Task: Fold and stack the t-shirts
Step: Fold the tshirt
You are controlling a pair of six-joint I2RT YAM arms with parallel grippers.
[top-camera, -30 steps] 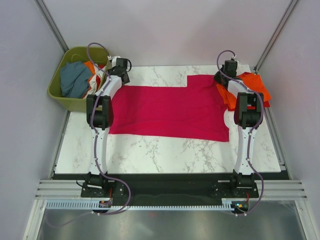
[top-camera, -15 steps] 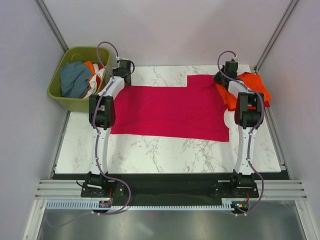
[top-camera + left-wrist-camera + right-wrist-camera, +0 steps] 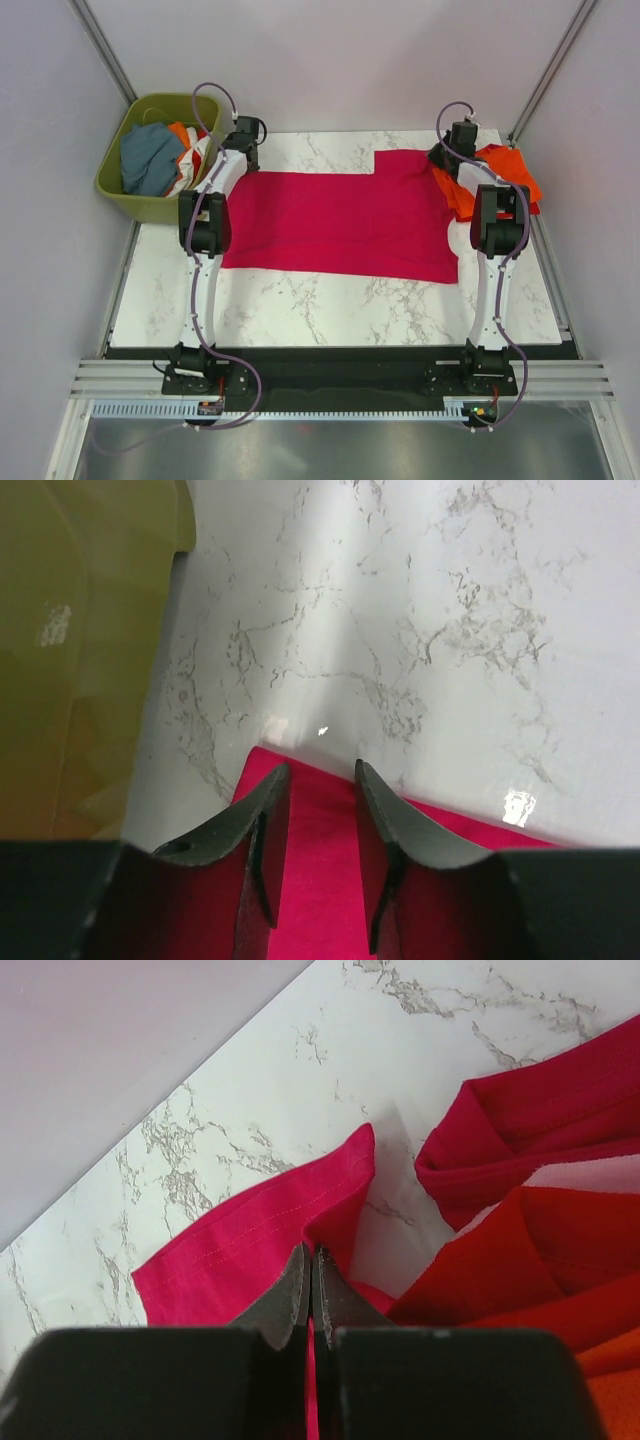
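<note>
Top external view gives us the pink shirt (image 3: 340,215) spread flat across the table (image 3: 330,300), its far right part stepping out toward the back edge. We see the orange shirt (image 3: 515,178) heaped at the far right corner, touching the pink shirt's right edge. The basket (image 3: 112,180) stands on the table's far left corner, with teal cloth (image 3: 150,160) in it.

Our left gripper (image 3: 321,768) hangs over the pink shirt's far left corner. In the left wrist view its fingers stand a narrow gap apart, with the corner of cloth beneath and nothing pinched. We cannot tell whether the tips touch the cloth. The basket's wall fills the left side of that view.

Our right gripper (image 3: 311,1255) is pinched closed on a raised fold of the pink shirt near its far right corner. Just to its right we see a red shirt (image 3: 520,1250) lying over more pink cloth, with orange cloth at the lower right corner.
</note>
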